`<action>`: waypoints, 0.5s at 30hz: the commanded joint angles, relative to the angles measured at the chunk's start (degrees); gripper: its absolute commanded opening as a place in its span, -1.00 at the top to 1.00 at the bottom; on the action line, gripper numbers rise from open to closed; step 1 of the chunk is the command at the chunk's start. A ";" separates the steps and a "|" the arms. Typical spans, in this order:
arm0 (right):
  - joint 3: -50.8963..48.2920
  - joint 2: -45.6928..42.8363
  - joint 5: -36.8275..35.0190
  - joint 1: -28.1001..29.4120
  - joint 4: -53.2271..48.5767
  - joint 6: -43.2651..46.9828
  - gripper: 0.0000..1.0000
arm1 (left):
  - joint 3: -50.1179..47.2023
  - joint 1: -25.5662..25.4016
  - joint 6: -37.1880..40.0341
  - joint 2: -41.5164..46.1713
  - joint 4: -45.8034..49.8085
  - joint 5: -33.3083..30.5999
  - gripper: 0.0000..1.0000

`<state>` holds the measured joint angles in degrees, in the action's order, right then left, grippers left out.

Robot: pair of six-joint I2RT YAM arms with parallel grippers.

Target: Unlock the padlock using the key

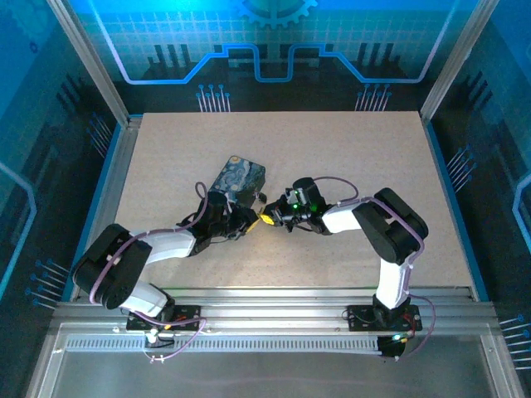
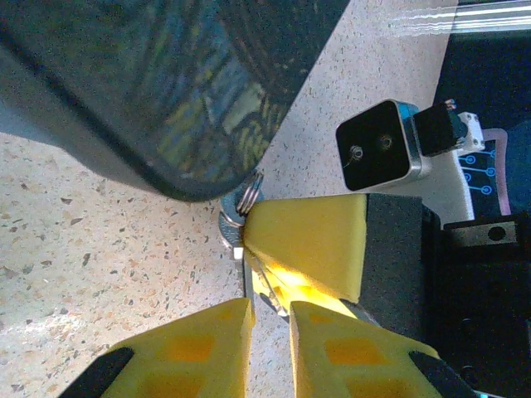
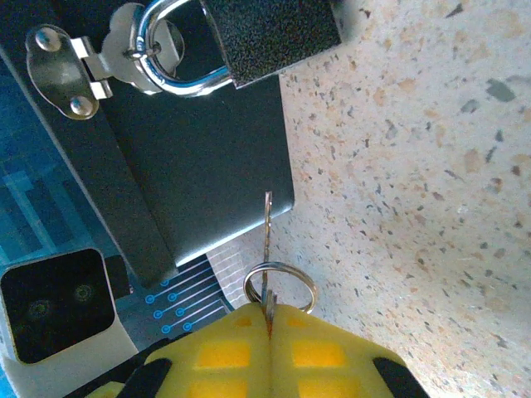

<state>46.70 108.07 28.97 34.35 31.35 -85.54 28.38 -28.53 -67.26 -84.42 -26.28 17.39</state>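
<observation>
Tin (image 1: 241,181) sat left of the table's centre, padlock (image 3: 270,37) hanging off its hasp (image 3: 83,62) at the near-right corner; key (image 3: 267,240) in your right gripper (image 3: 270,332) pointed at it, just short.

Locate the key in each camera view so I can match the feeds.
Top external: too small to pick out; it would sit at the right end effector's yellow tip, by the tin's near corner.
Left wrist: centre, the key and its ring at that yellow tip, just below the tin's corner.
Right wrist: lower centre, pinched edge-on, pointing up toward the padlock.
Shared landmark: the tin.
</observation>
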 commanded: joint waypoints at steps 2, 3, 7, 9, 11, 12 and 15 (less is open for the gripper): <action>-0.56 0.99 0.65 1.15 2.58 -1.64 1.00 | 0.14 0.47 -0.44 0.10 -2.10 0.19 0.61; -0.51 1.14 0.79 1.22 2.87 -1.86 1.00 | 0.30 0.41 -0.41 0.00 -2.05 0.30 0.62; -0.62 1.52 0.99 1.42 4.44 -2.99 1.00 | 0.38 0.46 -0.41 -0.32 -1.45 0.19 0.63; -0.77 1.50 0.86 1.34 4.35 -2.96 1.00 | 0.49 0.56 -0.25 -0.15 -0.63 0.21 0.63; -0.82 1.38 0.74 1.12 3.59 -2.45 1.00 | 0.53 0.79 0.00 0.61 1.57 -0.12 0.62; -0.77 1.27 0.66 1.07 3.18 -2.21 1.00 | 0.77 0.85 0.53 1.37 3.77 -0.56 0.60; -0.70 1.09 0.46 0.98 2.35 -1.62 1.00 | 1.82 1.03 2.71 3.97 10.12 -2.36 0.49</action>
<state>46.48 108.99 28.99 34.92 33.06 -87.44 28.47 -28.01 -66.89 -83.11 -22.85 16.80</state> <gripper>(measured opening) 0.045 0.246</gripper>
